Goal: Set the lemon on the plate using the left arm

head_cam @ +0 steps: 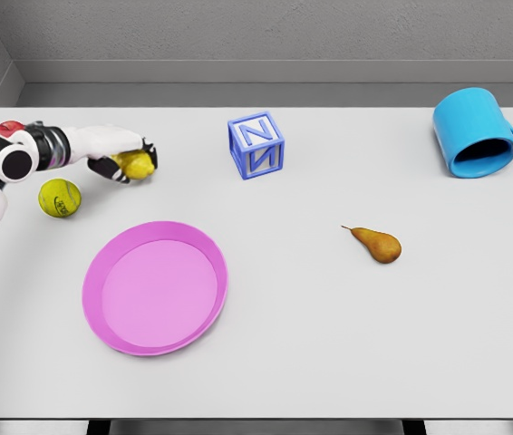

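Left hand point(122, 156) closed around lemon point(136, 164) at table's point(329, 344) far left, beside tennis ball point(60, 198); grasp apparently made, carry to empty pink plate point(102, 313) and release still left.

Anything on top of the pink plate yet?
No. The pink plate shows only its bare surface. The lemon sits behind it on the table, with the left hand closed around it; the hand covers part of the lemon.
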